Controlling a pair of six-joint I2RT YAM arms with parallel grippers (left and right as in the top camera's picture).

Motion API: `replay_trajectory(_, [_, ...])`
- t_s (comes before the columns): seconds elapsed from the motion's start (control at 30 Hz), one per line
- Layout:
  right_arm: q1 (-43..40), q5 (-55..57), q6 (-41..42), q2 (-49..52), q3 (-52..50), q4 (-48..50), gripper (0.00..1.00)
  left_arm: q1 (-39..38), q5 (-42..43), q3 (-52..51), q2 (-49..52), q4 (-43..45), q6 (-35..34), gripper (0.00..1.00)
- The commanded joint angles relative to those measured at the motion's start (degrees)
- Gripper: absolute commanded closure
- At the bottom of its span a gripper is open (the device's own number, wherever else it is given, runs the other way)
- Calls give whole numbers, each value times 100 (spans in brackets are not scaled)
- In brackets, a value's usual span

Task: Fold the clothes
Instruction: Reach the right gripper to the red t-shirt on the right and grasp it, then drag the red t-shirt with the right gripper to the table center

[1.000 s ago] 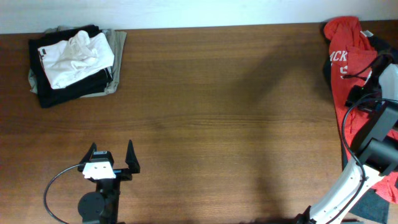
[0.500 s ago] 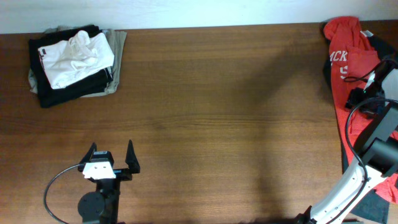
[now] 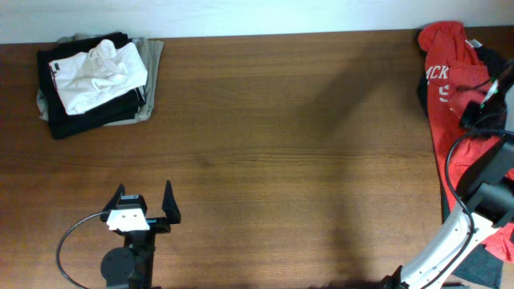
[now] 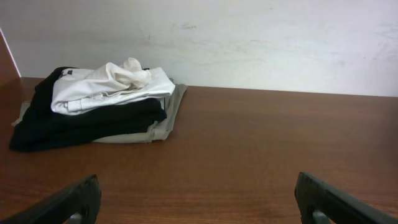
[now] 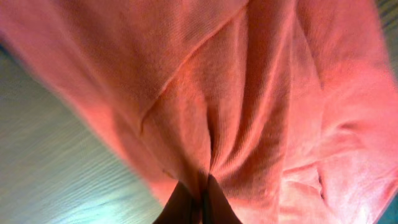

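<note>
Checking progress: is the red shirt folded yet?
Not folded. The red shirt lies crumpled at the far right, and the right gripper pinches a ridge of its cloth.

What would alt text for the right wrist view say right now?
The red-orange T-shirt fills nearly the whole frame, with the right fingers closed on a raised fold at the bottom centre. A blurred strip of wooden table shows at the lower left.
</note>
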Motion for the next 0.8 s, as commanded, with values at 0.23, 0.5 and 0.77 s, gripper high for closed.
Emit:
replay_trajectory(0.23, [3510,-1620,424,-271,2258,-699,96,26,-22,-22,-33,-28,4,1])
replay_trajectory(0.5, [6798,-1615,743,-133,2245,603,96,26,-22,-22,-33,-28,4,1])
replay_trajectory(0.77, [7350,-918,780,-173,2258,507,1,26,-22,-22,-33,-28,4,1])
